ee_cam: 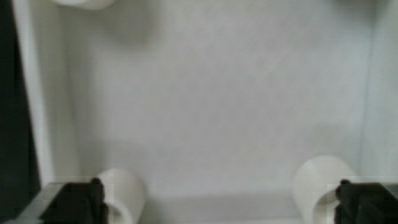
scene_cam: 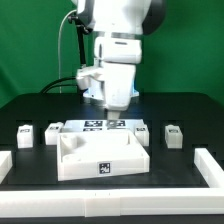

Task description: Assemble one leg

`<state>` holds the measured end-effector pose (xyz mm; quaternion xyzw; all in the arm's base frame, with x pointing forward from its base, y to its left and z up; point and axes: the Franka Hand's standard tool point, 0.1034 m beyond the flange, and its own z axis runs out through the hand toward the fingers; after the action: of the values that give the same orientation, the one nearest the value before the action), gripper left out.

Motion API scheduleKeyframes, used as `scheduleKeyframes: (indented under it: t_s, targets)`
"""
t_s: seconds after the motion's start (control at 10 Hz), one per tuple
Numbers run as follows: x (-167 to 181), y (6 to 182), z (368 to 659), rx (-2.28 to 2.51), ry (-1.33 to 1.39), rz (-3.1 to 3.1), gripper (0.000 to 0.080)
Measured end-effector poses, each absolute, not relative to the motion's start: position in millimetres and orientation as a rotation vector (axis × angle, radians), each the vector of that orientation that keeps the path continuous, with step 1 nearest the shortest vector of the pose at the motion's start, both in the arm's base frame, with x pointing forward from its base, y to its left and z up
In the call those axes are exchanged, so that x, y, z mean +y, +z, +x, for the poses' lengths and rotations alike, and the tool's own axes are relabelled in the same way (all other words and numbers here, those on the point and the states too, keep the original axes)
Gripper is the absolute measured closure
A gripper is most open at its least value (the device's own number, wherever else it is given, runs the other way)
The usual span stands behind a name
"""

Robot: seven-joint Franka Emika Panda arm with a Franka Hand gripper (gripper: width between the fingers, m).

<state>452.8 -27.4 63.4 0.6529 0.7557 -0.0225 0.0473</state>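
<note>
My gripper (scene_cam: 117, 104) hangs low over the back of the large white table piece (scene_cam: 100, 155), which lies in the middle of the black table. In the wrist view my gripper (ee_cam: 222, 205) is open wide and empty, with its black fingertips (ee_cam: 75, 203) at both lower corners. The flat white face of the table piece (ee_cam: 214, 100) fills that view, with round corner sockets (ee_cam: 125, 195) beside the fingers. Small white legs with tags lie apart from the gripper: two at the exterior view's left (scene_cam: 24, 133) (scene_cam: 51, 131) and two at its right (scene_cam: 174, 134).
The marker board (scene_cam: 100, 124) lies flat behind the table piece, under the gripper. A white rail (scene_cam: 207, 170) runs along the front right of the table and another (scene_cam: 5, 166) sits at the front left. A green curtain backs the scene.
</note>
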Motion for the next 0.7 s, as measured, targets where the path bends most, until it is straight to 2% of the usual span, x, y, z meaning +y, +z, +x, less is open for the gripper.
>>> scheduleKeyframes:
  t_s: [0.3,0.7]
  targets:
    - [-46.8,42.2,423.6,2.402,-0.130,1.942,0.0150]
    - [-53.0,36.7,416.1,2.371,-0.145,2.005,0.0150]
